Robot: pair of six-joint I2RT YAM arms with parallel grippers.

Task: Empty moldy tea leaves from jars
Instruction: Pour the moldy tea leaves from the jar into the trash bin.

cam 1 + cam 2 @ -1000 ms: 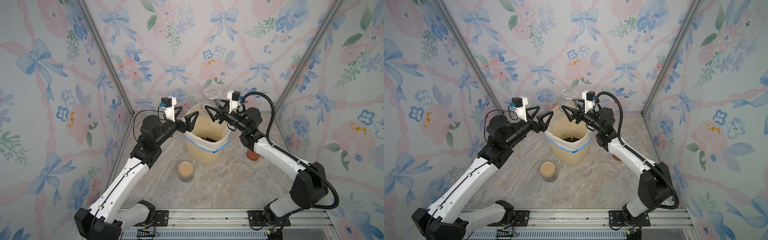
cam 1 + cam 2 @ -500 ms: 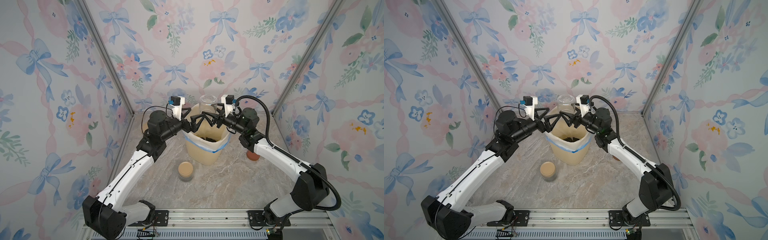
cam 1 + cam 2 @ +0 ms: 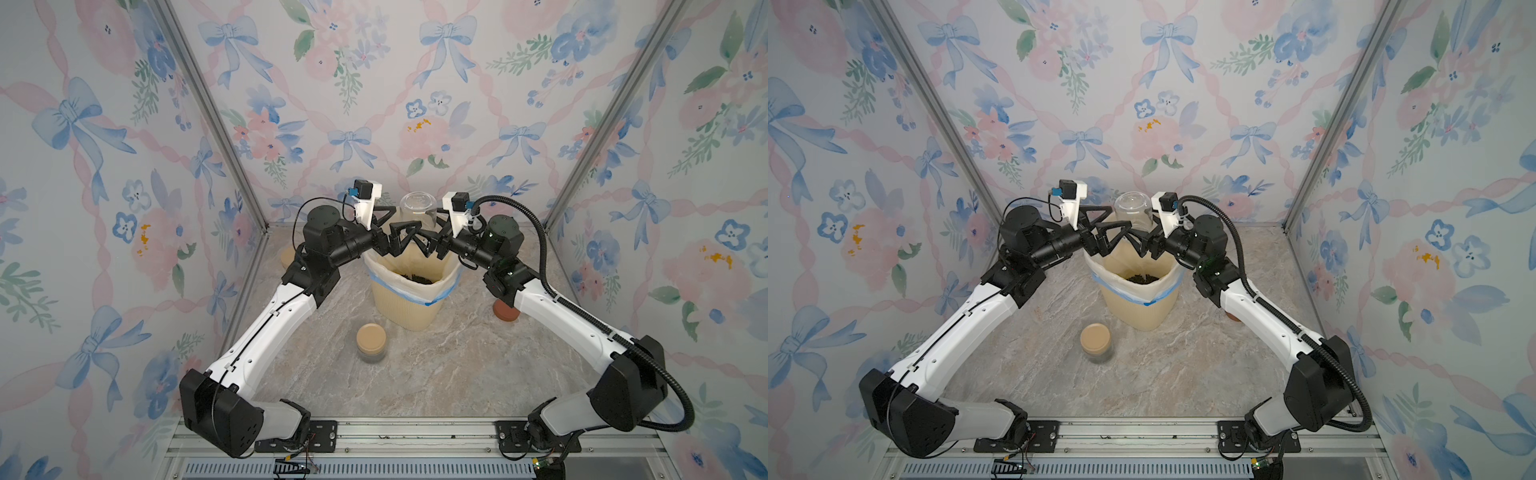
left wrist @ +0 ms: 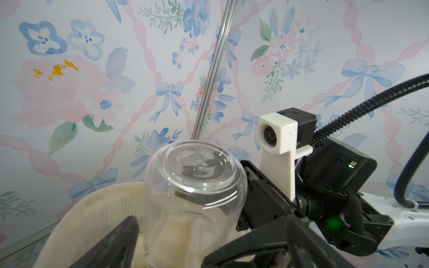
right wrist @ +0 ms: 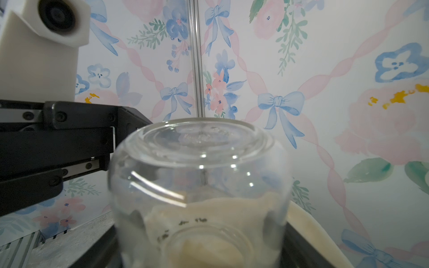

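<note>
Currently I see the right gripper point(image 3: 430, 235) closed on a clear round glass jar point(image 3: 417, 208), which is lidless and turned mouth-down above the tall cream ribbed bin point(image 3: 411, 309) with its white, blue-banded liner. In the right wrist view the grip sits low on the glass near the neck, and the flat base faces up. The jar body looks nearly empty, with only a few dark crumbs point(image 5: 199, 220) clinging inside near the mouth. The moldy tea leaves point(image 3: 419, 277), loose and almost black, lie in a small heap inside the bin liner and show in both top views. The left gripper point(image 3: 395, 226) has its fingers spread wide and holds nothing. It sits just beside the inverted jar, over the bin's rim. In the left wrist view one finger point(image 4: 123, 241) stands close to the glass wall, but I cannot tell whether it touches. A second clear glass jar with a flat tan lid point(image 3: 371, 343) stands upright on the marble-patterned tabletop point(image 3: 436, 365), just in front of the bin. A reddish-brown round lid point(image 3: 505, 311) lies on the tabletop beside the bin, partly hidden under the right forearm. A tan round lid point(image 3: 286, 258) peeks out behind the left arm near the back wall, and what is beneath it is hidden.
</note>
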